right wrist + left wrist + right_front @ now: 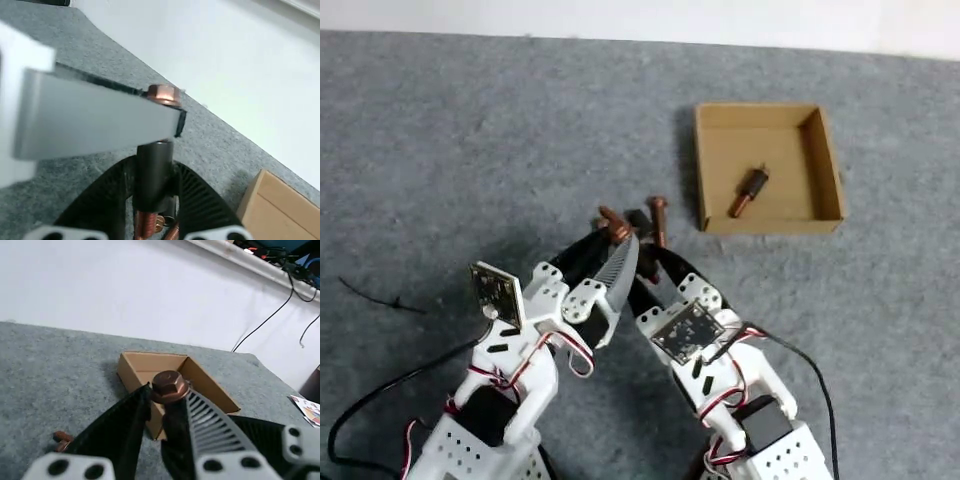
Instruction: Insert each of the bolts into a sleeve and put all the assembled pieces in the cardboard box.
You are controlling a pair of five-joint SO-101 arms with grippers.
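Note:
My left gripper [617, 238] is opening around a copper bolt [613, 224], whose hex head [170, 384] pokes up between the black fingers. Right beside it my right gripper [645, 262] is shut on a black sleeve [154, 170], held upright. The left gripper's finger [95, 125] crosses just above the sleeve's open end, with the bolt head [164, 94] over it. The bolt's shank is hidden, so I cannot tell whether it has entered the sleeve. A second copper bolt [658, 218] lies loose on the carpet close by. The cardboard box [823, 160] holds one assembled piece [748, 191].
Grey carpet covers the table. The box stands ahead and a little to the right of both grippers, with its near wall [141, 377] just beyond the left fingers. A thin black wire [375, 296] lies at the left. A white wall runs behind the table.

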